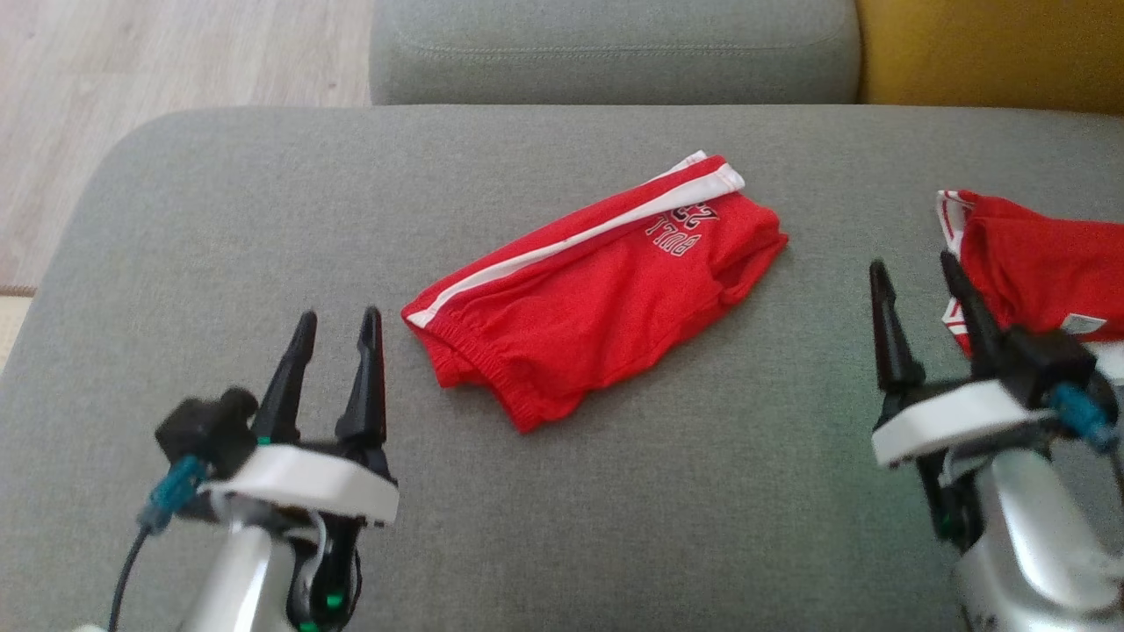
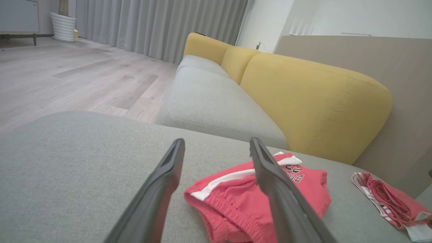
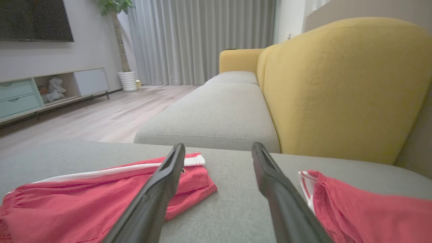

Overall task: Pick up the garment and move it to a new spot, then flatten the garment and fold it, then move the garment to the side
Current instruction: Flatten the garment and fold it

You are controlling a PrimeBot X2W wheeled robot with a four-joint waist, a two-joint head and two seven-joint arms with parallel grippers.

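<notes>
A pair of red shorts with a white side stripe and printed lettering, the garment [image 1: 597, 298], lies roughly folded in the middle of the grey cushion [image 1: 263, 211]. It also shows in the left wrist view as the garment [image 2: 236, 199] and in the right wrist view as the garment [image 3: 84, 202]. My left gripper [image 1: 338, 320] hovers open to the left of it, nothing between its fingers. At the right, my right gripper [image 1: 913, 268] is open and empty, between the shorts and a second red garment.
A second red garment [image 1: 1045, 263] with white trim lies at the cushion's right edge, just beyond my right gripper. Behind are another grey seat cushion [image 1: 615, 48] and yellow backrests [image 3: 337, 87]. Wooden floor [image 1: 132, 79] lies off the left edge.
</notes>
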